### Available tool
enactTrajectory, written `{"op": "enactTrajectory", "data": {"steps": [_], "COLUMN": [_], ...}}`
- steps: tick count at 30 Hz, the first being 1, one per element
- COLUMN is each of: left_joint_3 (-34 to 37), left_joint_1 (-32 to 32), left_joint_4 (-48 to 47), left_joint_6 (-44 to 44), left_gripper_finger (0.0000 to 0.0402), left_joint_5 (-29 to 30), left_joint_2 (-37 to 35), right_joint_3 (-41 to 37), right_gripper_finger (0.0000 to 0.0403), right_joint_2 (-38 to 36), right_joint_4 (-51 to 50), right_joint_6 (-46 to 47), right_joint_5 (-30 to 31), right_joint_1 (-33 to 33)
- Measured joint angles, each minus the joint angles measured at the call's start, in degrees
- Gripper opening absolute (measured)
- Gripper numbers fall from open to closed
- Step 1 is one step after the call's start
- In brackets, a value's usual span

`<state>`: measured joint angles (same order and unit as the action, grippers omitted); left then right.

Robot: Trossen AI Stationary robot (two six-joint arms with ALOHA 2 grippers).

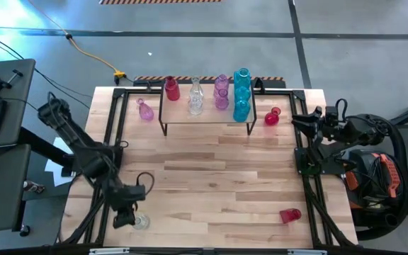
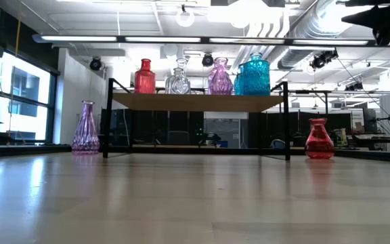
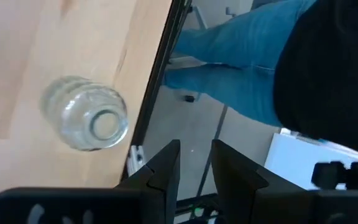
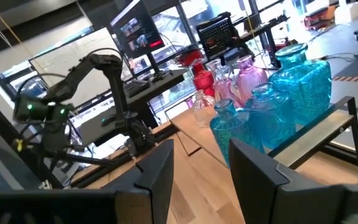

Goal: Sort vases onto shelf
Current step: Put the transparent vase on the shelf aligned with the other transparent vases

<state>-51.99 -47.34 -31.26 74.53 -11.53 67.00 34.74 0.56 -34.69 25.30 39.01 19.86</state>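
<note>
Near edge of the plank-topped wooden table: one clear ribbed glass vase, upright, at the near left corner by the table's edge. The left gripper hangs just beside it; its fingers stand slightly apart with nothing between them, and the clear vase lies off to one side of them.

Near right: one short red glass vase, lying on its side on the table.

Right edge, mid-depth: right gripper, raised off the table, fingers parted and holding nothing, aimed toward the shelf.

Far side: low light-wood shelf on thin black legs. On its top, left to right in the low view: red vase, clear vase, pink-purple vase, teal blue vases grouped close together.

On the table beside the shelf: a pink-purple fluted vase to its left, a red bulbous vase to its right, both upright.
</note>
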Motion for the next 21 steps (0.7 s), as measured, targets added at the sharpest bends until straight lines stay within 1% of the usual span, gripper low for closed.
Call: {"op": "enactTrajectory", "data": {"steps": [5,9,15,21], "left_joint_3": [0.0,0.0,0.0,0.0], "left_joint_1": [-2.4,-3.4,-3.4,-3.4], "left_joint_4": [3.1,4.5,3.6,-1.0], "left_joint_6": [4.7,5.3,3.7,3.4], "left_gripper_finger": [0.0083,0.0083,0.0083,0.0083], "left_joint_5": [0.5,0.5,0.5,0.7], "left_joint_2": [4.3,7.2,9.8,9.9], "right_joint_3": [0.0,0.0,0.0,0.0], "right_gripper_finger": [0.0136,0.0136,0.0136,0.0136], "right_joint_2": [0.0,0.0,0.0,0.0], "right_joint_4": [-0.3,-1.3,-2.5,-4.4], "right_joint_6": [1.0,1.9,4.6,5.8], "right_joint_5": [0.0,0.0,0.0,-0.1], "right_joint_1": [0.0,0.0,0.0,0.0]}}
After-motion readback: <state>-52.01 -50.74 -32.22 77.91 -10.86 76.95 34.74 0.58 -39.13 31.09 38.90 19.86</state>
